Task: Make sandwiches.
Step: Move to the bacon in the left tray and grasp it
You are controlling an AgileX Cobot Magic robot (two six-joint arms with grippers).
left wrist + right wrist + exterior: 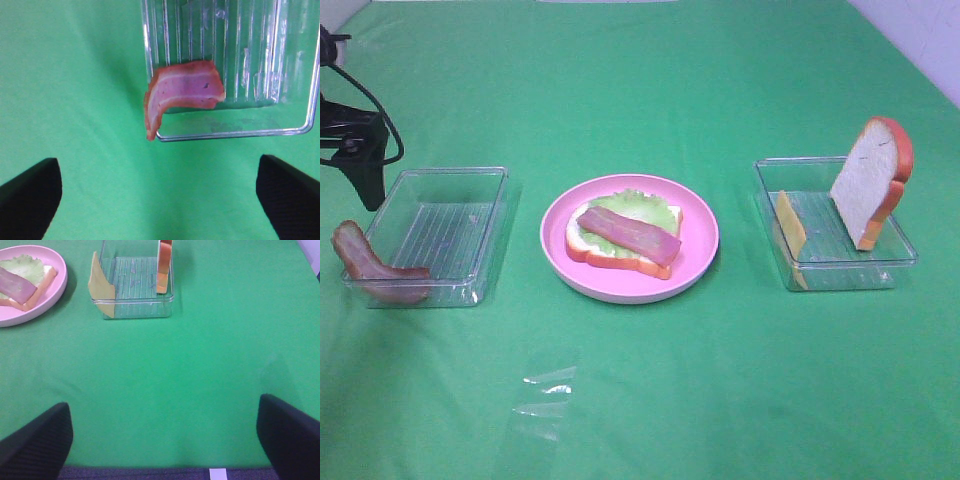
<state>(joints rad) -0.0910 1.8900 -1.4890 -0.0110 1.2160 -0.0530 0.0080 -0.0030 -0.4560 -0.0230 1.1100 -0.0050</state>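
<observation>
Probably light and floppy, the reddish bacon strip [187, 87] overhanging the clear plastic tray [240, 133] suits an end pinch; left hand [158, 175] wide.

Green cloth [720, 400] bears left tray [445, 235], pink plate [620, 287], right tray [825, 252].

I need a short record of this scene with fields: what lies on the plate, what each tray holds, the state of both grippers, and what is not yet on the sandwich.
plate: pink plate holds bottom bread slice, lettuce, bacon strip on top
left tray: spare bacon strip draped over a corner of its rim
right tray: cheese slice leaning along the wall on the plate's side; upright bread slice leaning at the opposite wall
left gripper: open, holds nothing
right gripper: open, holds nothing
not yet stacked: cheese slice, upright bread slice
</observation>
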